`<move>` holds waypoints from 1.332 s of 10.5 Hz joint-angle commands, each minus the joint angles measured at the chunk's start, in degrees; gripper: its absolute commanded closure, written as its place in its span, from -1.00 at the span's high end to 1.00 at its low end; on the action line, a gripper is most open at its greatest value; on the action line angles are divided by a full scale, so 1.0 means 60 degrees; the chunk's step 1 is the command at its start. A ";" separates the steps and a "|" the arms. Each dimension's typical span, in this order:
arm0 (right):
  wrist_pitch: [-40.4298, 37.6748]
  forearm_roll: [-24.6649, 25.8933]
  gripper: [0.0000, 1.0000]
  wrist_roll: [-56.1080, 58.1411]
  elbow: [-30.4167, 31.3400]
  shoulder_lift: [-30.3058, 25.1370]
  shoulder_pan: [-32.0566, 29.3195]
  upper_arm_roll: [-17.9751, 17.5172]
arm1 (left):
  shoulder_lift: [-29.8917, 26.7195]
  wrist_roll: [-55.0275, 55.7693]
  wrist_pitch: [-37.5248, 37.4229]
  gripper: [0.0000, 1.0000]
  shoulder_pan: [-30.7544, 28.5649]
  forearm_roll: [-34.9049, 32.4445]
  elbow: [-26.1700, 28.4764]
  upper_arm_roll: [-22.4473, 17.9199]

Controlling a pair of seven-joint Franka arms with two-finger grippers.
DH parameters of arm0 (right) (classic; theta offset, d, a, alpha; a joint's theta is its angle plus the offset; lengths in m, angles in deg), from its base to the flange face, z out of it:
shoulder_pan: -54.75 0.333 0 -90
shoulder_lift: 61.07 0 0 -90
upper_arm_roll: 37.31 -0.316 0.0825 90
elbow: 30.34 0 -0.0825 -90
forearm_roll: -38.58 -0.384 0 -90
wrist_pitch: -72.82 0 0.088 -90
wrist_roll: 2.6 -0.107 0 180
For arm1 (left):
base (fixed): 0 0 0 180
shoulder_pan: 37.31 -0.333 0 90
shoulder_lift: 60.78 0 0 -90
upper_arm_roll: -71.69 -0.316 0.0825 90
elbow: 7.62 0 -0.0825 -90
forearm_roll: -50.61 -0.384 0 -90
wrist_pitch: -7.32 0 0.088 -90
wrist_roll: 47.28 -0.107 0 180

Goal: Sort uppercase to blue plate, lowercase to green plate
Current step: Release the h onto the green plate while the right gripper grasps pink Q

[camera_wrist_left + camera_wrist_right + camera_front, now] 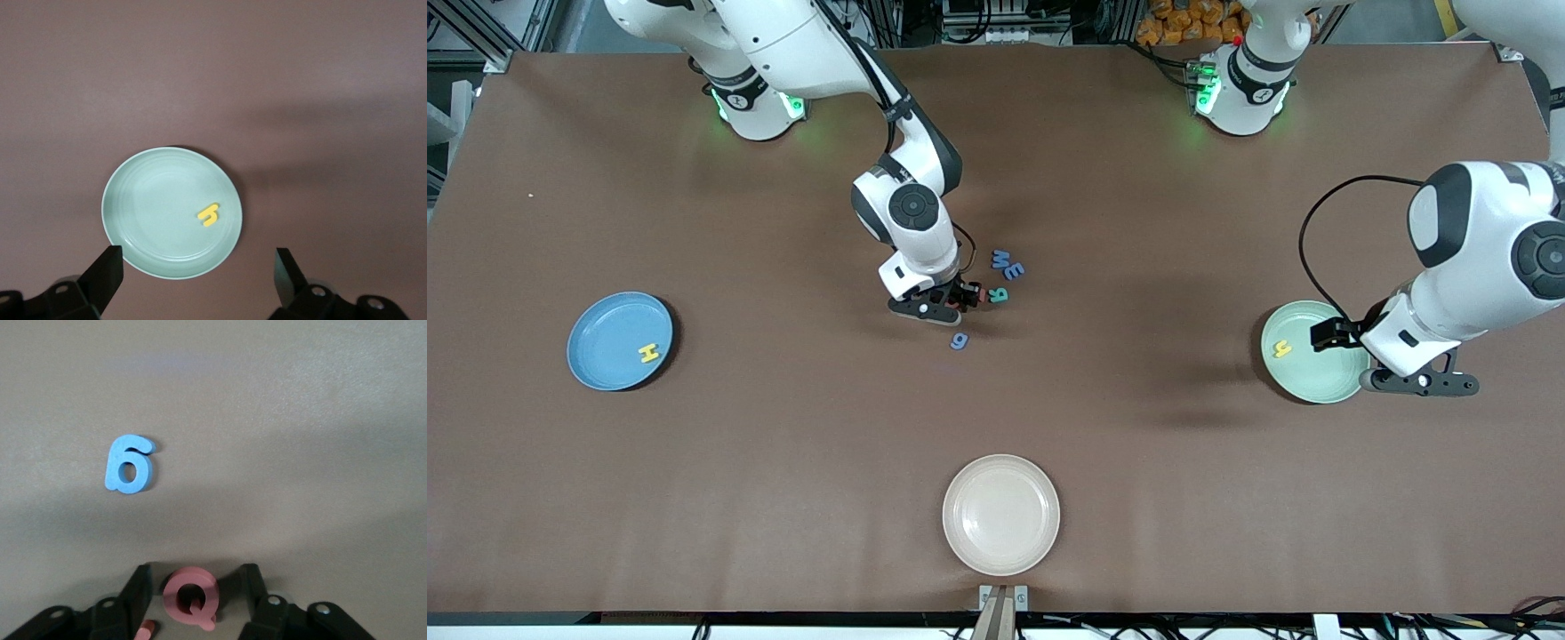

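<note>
My right gripper is down at the table's middle, open, one finger on each side of the red Q, with a gap on both sides. A blue 6 lies nearer the front camera. The blue M, a blue three-pronged letter and the teal R lie beside the right gripper. A yellow H lies in the blue plate. My left gripper hangs open over the green plate, which holds a yellow h.
A cream plate sits near the table's front edge, nearer the camera than the letters. The end of another red piece shows beside one right finger. Bare brown table lies between the plates.
</note>
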 commanded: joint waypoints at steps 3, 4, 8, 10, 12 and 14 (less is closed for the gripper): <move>0.0145 0.0244 -0.16 -0.0261 -0.0007 0.0093 0.0038 -0.0041 | -0.0260 0.0361 -0.0338 1.00 -0.0029 -0.0129 -0.0152 0.0344; 0.0145 0.0244 -0.32 -0.0246 -0.0007 0.0093 0.0038 -0.0041 | -0.0260 0.0375 -0.0396 1.00 -0.0015 -0.0100 -0.0239 0.0403; 0.0043 0.0244 -0.56 -0.0231 -0.0036 0.0093 0.0009 -0.0070 | -0.0304 0.1252 -0.1259 1.00 0.0058 -0.0041 -0.0912 0.1002; 0.0028 0.0258 -0.56 0.0117 -0.0109 0.0034 -0.0122 -0.0070 | -0.0319 0.1648 -0.1771 1.00 0.0044 -0.0056 -0.1234 0.1369; -0.0001 0.0244 -0.56 0.1126 -0.0183 -0.0039 -0.0691 -0.0056 | -0.0319 0.1955 -0.1920 1.00 0.0015 0.0147 -0.1382 0.1632; -0.0729 0.0244 -0.56 0.2064 -0.0430 -0.0185 -0.1278 -0.0070 | -0.0319 0.2293 -0.1935 1.00 0.0015 0.0325 -0.1397 0.1692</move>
